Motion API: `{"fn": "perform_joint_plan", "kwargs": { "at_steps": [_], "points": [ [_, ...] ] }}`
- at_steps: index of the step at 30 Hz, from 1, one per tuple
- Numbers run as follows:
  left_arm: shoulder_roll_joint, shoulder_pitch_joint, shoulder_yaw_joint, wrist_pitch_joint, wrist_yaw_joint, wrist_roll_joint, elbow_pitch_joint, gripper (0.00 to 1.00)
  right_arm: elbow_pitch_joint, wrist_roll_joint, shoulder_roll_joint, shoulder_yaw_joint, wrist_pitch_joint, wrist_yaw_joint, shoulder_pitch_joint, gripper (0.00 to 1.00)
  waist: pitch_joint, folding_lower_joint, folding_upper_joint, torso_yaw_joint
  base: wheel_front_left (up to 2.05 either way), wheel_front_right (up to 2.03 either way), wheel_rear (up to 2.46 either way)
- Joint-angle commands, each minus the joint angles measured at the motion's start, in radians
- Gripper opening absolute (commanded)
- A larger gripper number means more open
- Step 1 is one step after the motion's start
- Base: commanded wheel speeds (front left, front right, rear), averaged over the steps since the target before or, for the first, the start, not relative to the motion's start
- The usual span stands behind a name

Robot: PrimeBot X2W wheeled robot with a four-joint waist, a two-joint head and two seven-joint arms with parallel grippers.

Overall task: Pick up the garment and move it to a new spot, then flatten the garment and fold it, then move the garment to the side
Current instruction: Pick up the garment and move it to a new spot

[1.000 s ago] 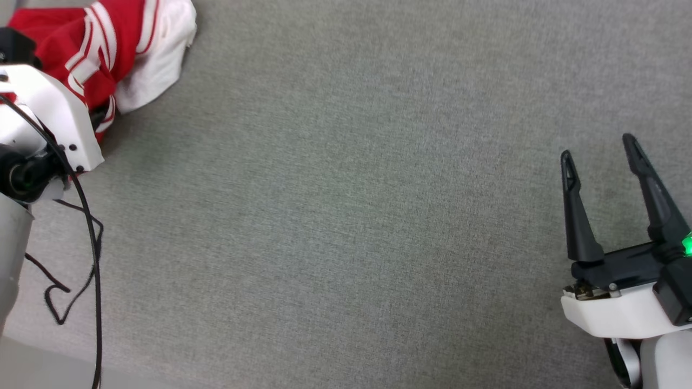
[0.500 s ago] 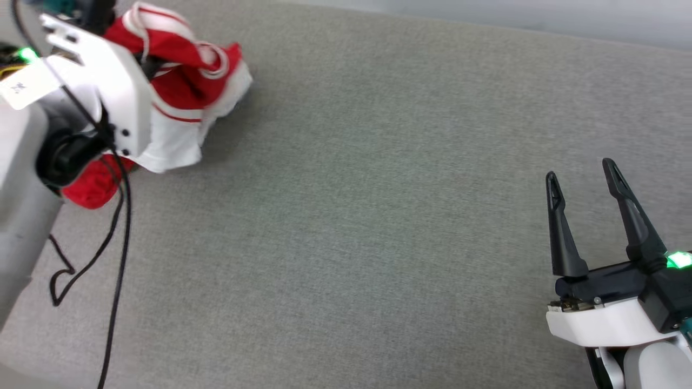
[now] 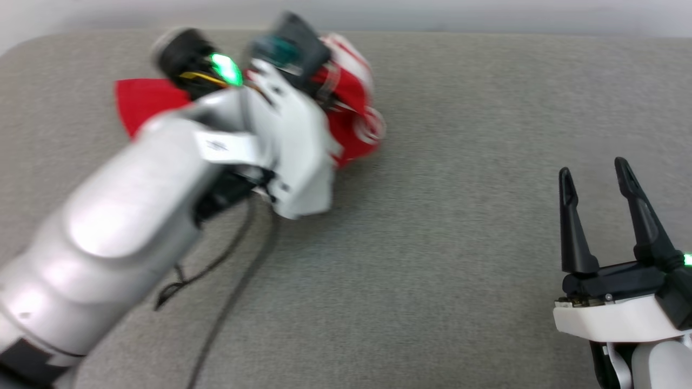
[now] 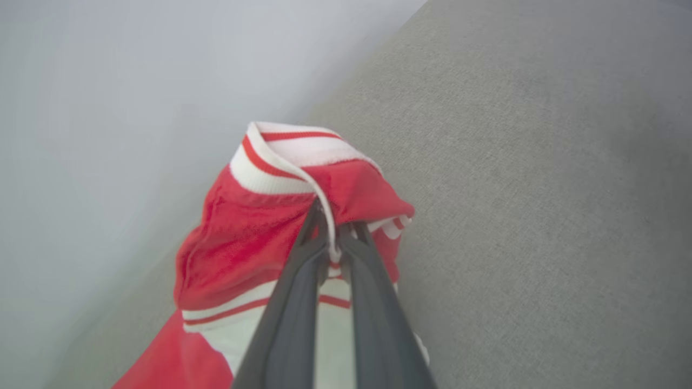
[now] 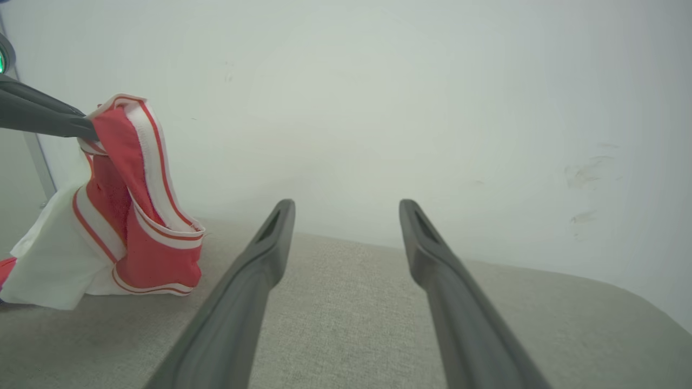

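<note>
The garment (image 3: 354,121) is a red shirt with white patches and red-and-white striped trim, bunched and hanging with its lower folds on the grey surface. My left gripper (image 4: 334,224) is shut on a striped edge of the garment (image 4: 254,237), lifting it. In the right wrist view the garment (image 5: 135,216) dangles from those dark fingers (image 5: 43,116) at the far left. My right gripper (image 3: 592,167) stands open and empty at the lower right, far from the cloth; its fingertips (image 5: 346,208) point toward the back wall.
A grey fabric-covered table (image 3: 432,243) spreads under everything. A pale wall (image 5: 378,108) rises right behind its far edge. Black cables (image 3: 227,275) hang from my left arm over the table's left part.
The left arm has swung right and toward the middle with the garment hanging from it. The head camera has tilted up, so the table's far edge shows now. The right gripper stays open.
</note>
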Motion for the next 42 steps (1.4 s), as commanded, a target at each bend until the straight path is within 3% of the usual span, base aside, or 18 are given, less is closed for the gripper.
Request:
{"fn": "perform_joint_plan", "kwargs": {
  "at_steps": [1,14,17,20,24,29,30,31,39,42],
  "points": [
    [-0.024,-0.017,-0.025,-0.007,0.000,0.007,-0.012,0.00,-0.001,0.006,0.004,-0.007,-0.002,-0.001,-0.005,1.00,0.003,0.0001,0.0000,-0.036,0.00,0.00,0.00],
    [-0.268,-0.021,-0.369,-0.109,0.000,-0.069,0.052,0.00,-0.003,0.032,0.004,-0.040,-0.002,-0.001,-0.020,1.00,0.039,0.0001,0.0000,-0.107,0.00,0.00,0.00],
    [-0.306,0.029,-0.386,-0.091,0.000,-0.054,0.079,0.00,-0.004,0.034,0.004,-0.044,-0.002,-0.001,-0.022,1.00,0.049,0.0001,0.0000,-0.109,0.00,0.00,0.00],
    [-0.344,0.138,-0.387,-0.001,0.000,-0.001,0.061,0.00,-0.004,0.033,0.004,-0.044,-0.002,-0.001,-0.024,1.00,0.061,0.0001,0.0000,-0.111,0.00,0.00,0.00],
    [-0.359,0.260,-0.387,0.100,0.000,0.051,0.033,0.00,0.000,0.031,0.004,-0.038,-0.002,-0.001,-0.038,1.00,0.074,0.0001,0.0000,-0.113,0.00,0.00,0.00],
    [-0.359,0.300,-0.387,0.099,0.000,0.089,0.034,0.02,0.007,0.024,0.004,-0.042,-0.002,-0.001,-0.037,1.00,0.071,0.0001,0.0000,-0.104,0.00,0.00,0.00],
    [-0.362,0.296,-0.387,0.078,0.000,0.096,0.039,0.58,0.009,0.024,0.004,-0.044,-0.002,-0.001,-0.034,1.00,0.066,0.0001,0.0000,-0.100,0.00,0.00,0.00],
    [-0.366,0.287,-0.387,0.045,0.000,0.103,0.047,1.00,0.013,0.024,0.004,-0.045,-0.002,-0.001,-0.030,1.00,0.058,0.0001,0.0000,-0.095,0.00,0.00,0.00],
    [-0.404,0.233,-0.361,-0.309,0.000,0.110,0.168,1.00,0.033,0.014,0.004,-0.054,-0.002,-0.001,0.025,1.00,-0.051,0.0001,0.0000,-0.051,0.00,0.00,0.00],
    [-0.414,0.237,-0.318,-0.406,0.026,0.112,0.190,1.00,0.040,0.010,0.004,-0.057,-0.002,-0.001,0.052,1.00,-0.092,0.0001,0.0000,-0.033,0.00,0.00,0.00]
  ]
}}
